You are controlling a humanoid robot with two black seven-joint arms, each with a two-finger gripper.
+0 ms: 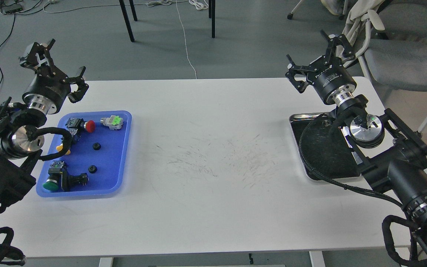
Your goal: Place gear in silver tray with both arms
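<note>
- Gears (96,146), two small black ones, lay in blue tray (121,155).
- Silver tray (295,122) sat far right on surface (206,155).
- Left gripper (56,65) fingers spread, empty.
- Right gripper (319,52) fingers spread, empty.

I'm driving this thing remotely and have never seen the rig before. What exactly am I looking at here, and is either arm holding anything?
This single picture comes from the robot's own head, looking forward and down at a white table. The two black arms are the robot's own. The left pincer hangs over the table's far left corner; the right pincer hangs past the far right edge. Both are spread open and hold nothing. On the left lies a blue tray of parts: push buttons with red, green and yellow caps, a grey switch block, and two small black gears. On the right, partly hidden by the right arm, lies the silver tray; its visible part looks empty.
</note>
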